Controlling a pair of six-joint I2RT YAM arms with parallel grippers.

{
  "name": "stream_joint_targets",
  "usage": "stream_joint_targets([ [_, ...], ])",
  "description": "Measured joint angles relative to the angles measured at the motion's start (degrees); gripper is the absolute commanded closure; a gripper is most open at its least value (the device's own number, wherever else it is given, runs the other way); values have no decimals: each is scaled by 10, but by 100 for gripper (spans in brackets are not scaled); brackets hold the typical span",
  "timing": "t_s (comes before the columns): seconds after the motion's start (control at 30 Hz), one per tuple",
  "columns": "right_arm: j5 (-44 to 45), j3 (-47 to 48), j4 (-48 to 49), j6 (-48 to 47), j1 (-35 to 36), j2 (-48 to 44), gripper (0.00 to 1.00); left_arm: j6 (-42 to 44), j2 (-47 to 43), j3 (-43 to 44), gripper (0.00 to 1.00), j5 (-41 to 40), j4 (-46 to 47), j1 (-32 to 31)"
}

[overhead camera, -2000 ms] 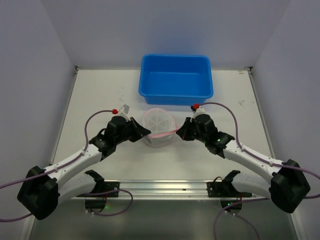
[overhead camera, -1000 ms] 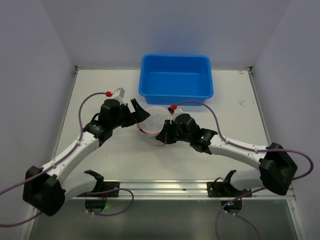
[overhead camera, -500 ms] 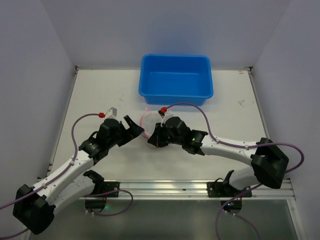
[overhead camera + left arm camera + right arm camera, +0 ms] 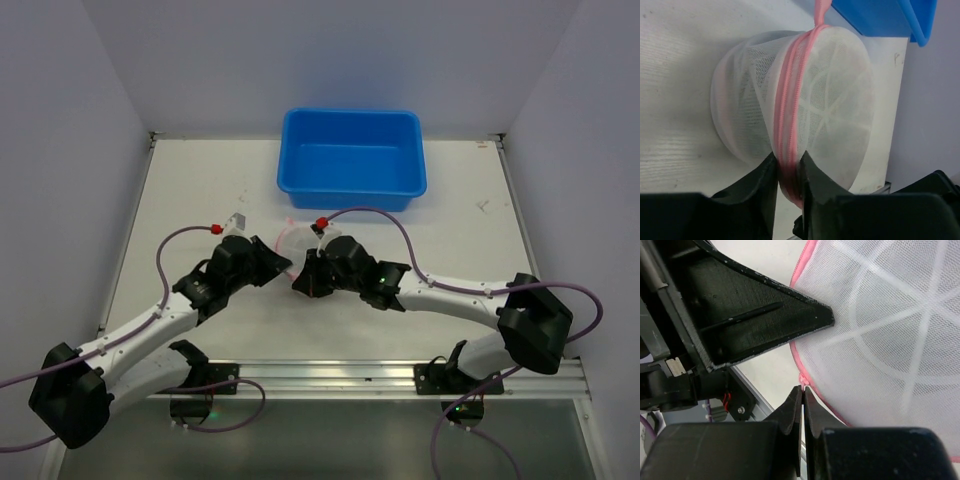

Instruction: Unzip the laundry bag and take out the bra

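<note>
Left wrist view: laundry bag lay mid-table, just near of the blue tub. Left gripper pinched its pink zipper seam; right gripper sat clamped on a pink tab. Risks: tab slipping free; bag dragging along unopened.

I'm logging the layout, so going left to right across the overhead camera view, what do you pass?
Left arm's black base block → left claw → small drum-shaped white mesh laundry bag with pink trim → right arm's black base block. The right claw and rectangular blue plastic tub overlap the bag, so omitted.
</note>
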Motion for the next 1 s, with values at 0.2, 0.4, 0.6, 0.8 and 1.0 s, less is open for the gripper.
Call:
stream_joint_targets([
  [0.2, 27, 0, -28, -29, 0, -10, 100, 5, 0, 0, 100, -7, -3, 0],
  [0.4, 63, -24, -82, -97, -25, -84, 100, 28, -17, 7, 100, -9, -21, 12],
  [0.6, 41, -83, -106, -128, -139, -147, 100, 82, -10, 23, 100, 47, -23, 43],
  [0.8, 9, -83, -125, -151, -140, -153, 100, 177, 114, 92, 87, 115, -16, 71],
  [1.0, -28, -63, -126, -132, -99, -116, 100, 238, 234, 198, 29, 142, -5, 76],
])
